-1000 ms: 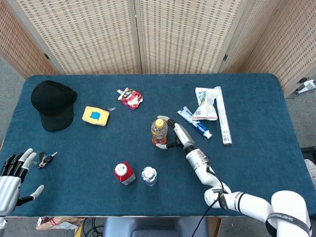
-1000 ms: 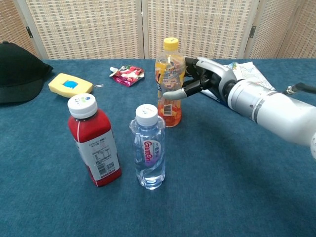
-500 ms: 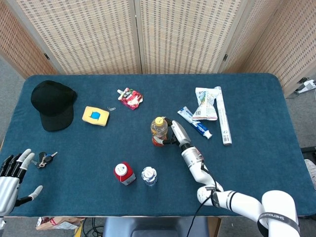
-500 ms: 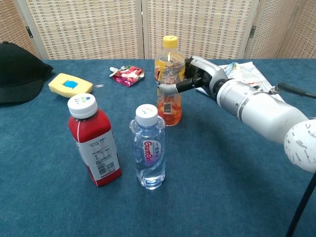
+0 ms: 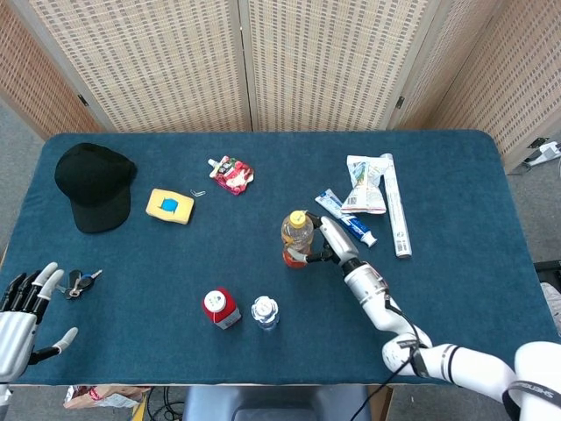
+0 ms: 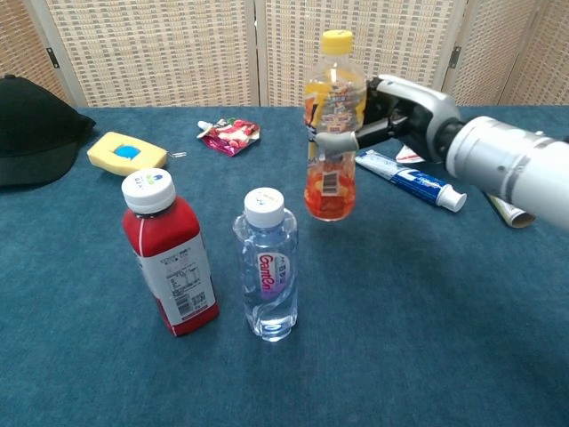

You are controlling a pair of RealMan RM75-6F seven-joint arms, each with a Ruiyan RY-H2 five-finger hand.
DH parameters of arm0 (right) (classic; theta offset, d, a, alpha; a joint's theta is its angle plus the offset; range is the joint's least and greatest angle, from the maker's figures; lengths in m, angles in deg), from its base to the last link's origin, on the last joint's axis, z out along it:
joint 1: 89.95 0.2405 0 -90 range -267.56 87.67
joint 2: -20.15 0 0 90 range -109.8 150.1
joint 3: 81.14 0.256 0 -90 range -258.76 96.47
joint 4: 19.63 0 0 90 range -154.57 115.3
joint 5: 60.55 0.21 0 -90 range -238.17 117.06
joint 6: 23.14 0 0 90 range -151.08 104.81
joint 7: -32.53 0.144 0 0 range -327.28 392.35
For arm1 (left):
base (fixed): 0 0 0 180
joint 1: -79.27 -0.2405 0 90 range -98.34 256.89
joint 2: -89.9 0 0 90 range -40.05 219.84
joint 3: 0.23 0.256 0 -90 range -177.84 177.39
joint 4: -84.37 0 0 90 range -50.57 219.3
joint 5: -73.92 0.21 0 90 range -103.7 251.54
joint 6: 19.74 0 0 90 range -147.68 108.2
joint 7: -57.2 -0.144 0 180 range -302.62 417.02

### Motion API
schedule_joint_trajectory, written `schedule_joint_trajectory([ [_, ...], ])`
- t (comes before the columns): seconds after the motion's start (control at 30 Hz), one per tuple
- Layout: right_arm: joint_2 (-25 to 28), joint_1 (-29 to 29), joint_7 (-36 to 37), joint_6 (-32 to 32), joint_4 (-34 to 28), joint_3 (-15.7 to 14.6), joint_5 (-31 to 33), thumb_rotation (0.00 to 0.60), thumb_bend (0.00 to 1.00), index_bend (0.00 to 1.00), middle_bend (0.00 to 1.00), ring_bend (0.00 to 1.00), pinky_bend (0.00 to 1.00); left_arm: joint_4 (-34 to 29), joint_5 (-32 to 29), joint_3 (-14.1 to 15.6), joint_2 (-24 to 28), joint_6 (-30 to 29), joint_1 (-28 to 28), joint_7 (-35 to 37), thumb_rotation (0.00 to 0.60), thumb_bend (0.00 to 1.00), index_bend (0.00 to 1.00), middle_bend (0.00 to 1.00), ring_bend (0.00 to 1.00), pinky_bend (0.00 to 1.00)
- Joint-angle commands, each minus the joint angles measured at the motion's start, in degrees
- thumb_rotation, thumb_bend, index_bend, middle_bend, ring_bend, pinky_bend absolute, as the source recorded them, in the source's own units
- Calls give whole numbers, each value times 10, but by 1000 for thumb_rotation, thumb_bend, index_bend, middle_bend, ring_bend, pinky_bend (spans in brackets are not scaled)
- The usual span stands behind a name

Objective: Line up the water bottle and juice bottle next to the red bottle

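Bare cloth lies right of the water bottle [image 6: 268, 264]; the toothpaste tube [image 6: 411, 179] borders it farther back

Right hand [image 6: 404, 116] gripped the juice bottle [image 6: 332, 124], held clear off the table. Left hand [image 5: 22, 311] hovered low, fingers spread apart.

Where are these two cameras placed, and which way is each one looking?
Head view: high up, looking steeply down on the whole table; shows the left hand at the near left corner and the right hand with its arm.
Chest view: low, looking level across the table; shows only the right hand and forearm.
Both show the juice bottle it grips, the red bottle and the water bottle.
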Motion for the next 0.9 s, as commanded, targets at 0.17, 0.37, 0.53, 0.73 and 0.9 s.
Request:
schedule_joint_trajectory([
  [0.17,96,-45,44,23,-82,-70,-92,600,402,486,432,330,410,-5,5,1,-1,3,3,-7,600,186,49,39,21,11],
  [0.37,106,-60,77,54,-91,-108,-144,600,367,486,432,330,410,-8,8,1,-2,6,6,-11,600,185,49,39,21,12],
  [0.53,101,-66,96,74,-86,-136,-173,600,347,486,432,330,410,-9,8,2,-2,4,5,-12,600,186,49,39,21,12],
  [0.73,85,-73,114,97,-65,-159,-195,600,329,486,432,330,410,-8,8,3,-2,1,2,-11,600,185,49,39,21,12],
  [0.9,68,-74,126,109,-45,-172,-207,600,321,486,432,330,410,-8,10,4,0,-3,0,-9,600,185,49,39,21,11],
])
